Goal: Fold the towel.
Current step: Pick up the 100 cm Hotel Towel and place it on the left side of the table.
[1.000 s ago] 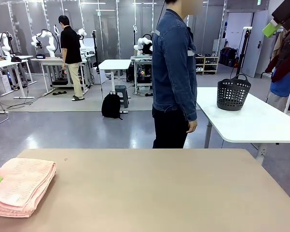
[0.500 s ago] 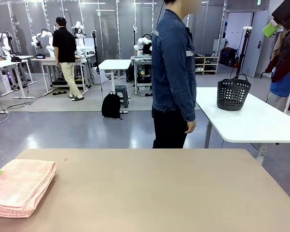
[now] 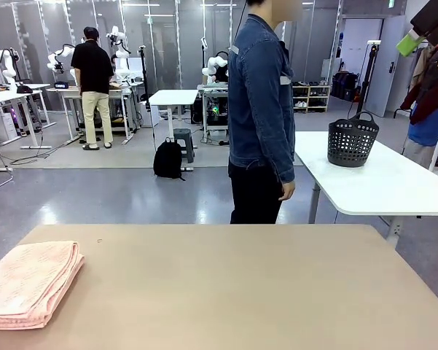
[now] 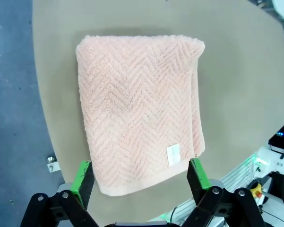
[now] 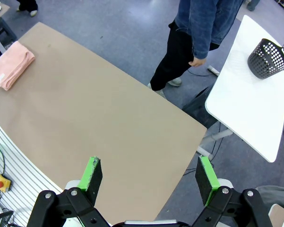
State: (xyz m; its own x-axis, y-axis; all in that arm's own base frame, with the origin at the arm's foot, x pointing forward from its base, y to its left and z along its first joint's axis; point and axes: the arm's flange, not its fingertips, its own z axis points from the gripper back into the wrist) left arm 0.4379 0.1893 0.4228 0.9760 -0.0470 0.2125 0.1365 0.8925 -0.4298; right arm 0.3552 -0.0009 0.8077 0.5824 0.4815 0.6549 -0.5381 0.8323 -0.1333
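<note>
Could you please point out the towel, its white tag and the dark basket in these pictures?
towel [image 4: 137, 104]: left wrist view, middle of the folded top face.
white tag [image 4: 173, 154]: left wrist view, centre of the tag.
dark basket [image 3: 352, 144]: front view, perforated side wall.

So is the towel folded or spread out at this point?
Folded. The towel lies as a compact rectangle on the table, with stacked layer edges along one side.

Grey floor [image 3: 95, 193], white side table [image 3: 379, 182], dark basket [image 3: 352, 140], bright lab room
</note>
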